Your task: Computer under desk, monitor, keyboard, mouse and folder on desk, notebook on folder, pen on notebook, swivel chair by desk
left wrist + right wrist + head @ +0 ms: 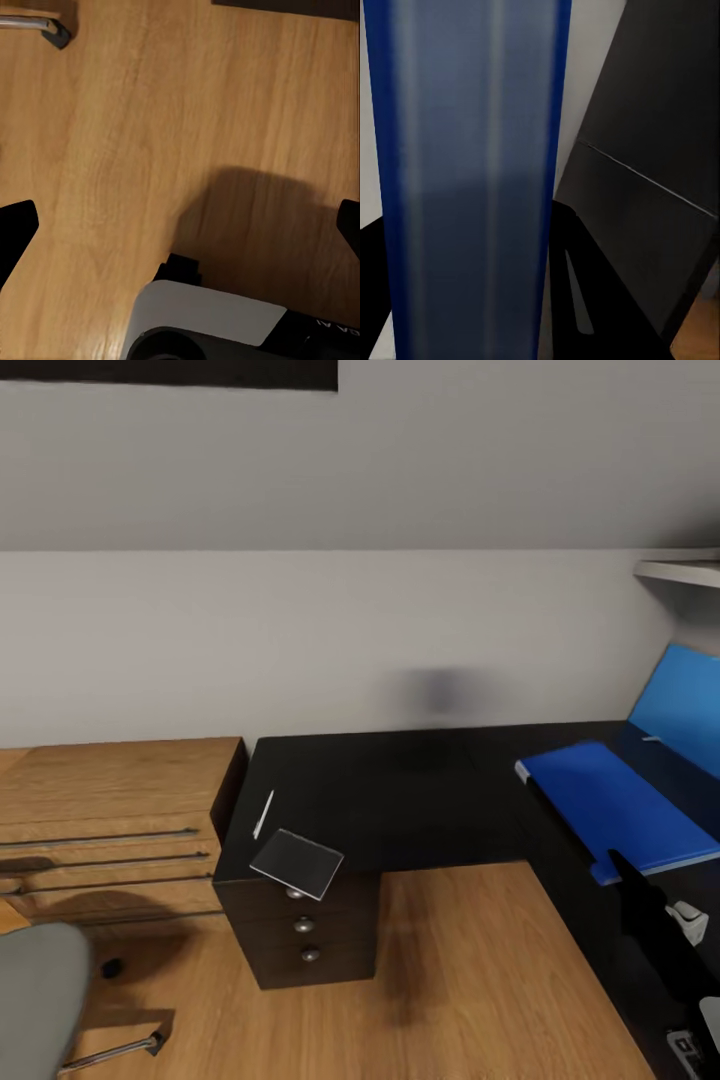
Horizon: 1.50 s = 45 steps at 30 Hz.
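Right gripper [640, 890] holds the blue plastic folder [610, 810] over the black counter [400, 800]; left gripper [180, 225] wide, empty. Dark grey notebook [296, 862] and white pen [264, 814] not yet stacked.

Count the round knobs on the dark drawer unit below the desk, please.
3, one above another down the front of the drawer unit: top knob, middle knob, bottom knob. Its other sides are hidden.
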Tool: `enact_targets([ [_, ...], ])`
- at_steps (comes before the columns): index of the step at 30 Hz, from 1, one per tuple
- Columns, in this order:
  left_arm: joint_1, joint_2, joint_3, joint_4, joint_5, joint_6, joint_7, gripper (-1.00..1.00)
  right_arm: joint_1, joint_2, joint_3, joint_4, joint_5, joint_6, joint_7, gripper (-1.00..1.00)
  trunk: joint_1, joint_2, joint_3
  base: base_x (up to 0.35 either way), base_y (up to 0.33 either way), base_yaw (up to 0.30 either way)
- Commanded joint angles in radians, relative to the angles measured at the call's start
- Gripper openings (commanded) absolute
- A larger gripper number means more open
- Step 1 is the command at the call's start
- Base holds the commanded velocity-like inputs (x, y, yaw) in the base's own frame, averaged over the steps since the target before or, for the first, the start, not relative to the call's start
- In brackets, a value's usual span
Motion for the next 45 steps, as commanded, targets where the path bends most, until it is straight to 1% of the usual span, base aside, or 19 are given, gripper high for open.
enact_targets([
  [1,0.0,0.001,-0.009,0.0,0.007,-0.004,0.007,1.0,-0.001,0.0,-0.001,0.0,-0.009,0.01,0.001,-1.0,0.0,-0.001,-0.001,0.0,0.0,-0.3],
  [11,-0.001,0.001,-0.009,0.0,0.007,-0.005,0.007,1.0,-0.001,0.001,0.002,-0.001,-0.014,0.02,0.003,-1.0,0.0,-0.001,-0.001,0.0,0.0,-0.252],
  [20,0.0,0.001,-0.009,0.0,0.007,-0.005,0.007,1.0,-0.001,0.0,0.001,-0.004,-0.022,0.04,0.007,-1.0,0.0,-0.001,-0.001,0.0,0.0,-0.031],
  [28,0.0,0.001,-0.009,0.0,0.007,-0.005,0.007,1.0,-0.001,0.003,0.001,-0.002,-0.023,0.041,0.007,-1.0,0.0,-0.001,-0.001,0.0,0.0,0.0],
  [32,0.0,0.001,-0.009,0.0,0.007,-0.005,0.007,1.0,-0.001,0.009,-0.001,-0.002,-0.024,0.041,0.011,-1.0,0.0,-0.001,-0.001,0.0,0.0,0.0],
  [35,0.0,0.001,-0.009,0.0,0.007,-0.005,0.007,1.0,-0.001,0.02,-0.003,-0.003,-0.028,0.041,0.035,-1.0,0.0,-0.001,-0.001,0.0,0.0,0.0],
  [39,0.0,0.001,-0.009,0.0,0.007,-0.005,0.007,1.0,-0.001,0.03,-0.003,-0.003,-0.032,0.04,0.05,-1.0,0.0,-0.001,-0.001,0.0,0.0,0.0],
  [42,-0.001,0.001,-0.009,0.0,0.007,-0.005,0.007,1.0,-0.001,0.034,0.001,-0.002,-0.029,0.035,0.04,-1.0,0.0,-0.001,-0.001,0.0,0.0,0.0],
  [45,-0.001,0.001,-0.009,0.0,0.007,-0.005,0.007,1.0,-0.002,0.042,0.031,-0.001,-0.027,0.022,-0.016,-1.0,0.0,-0.001,-0.001,0.0,0.0,0.0],
])
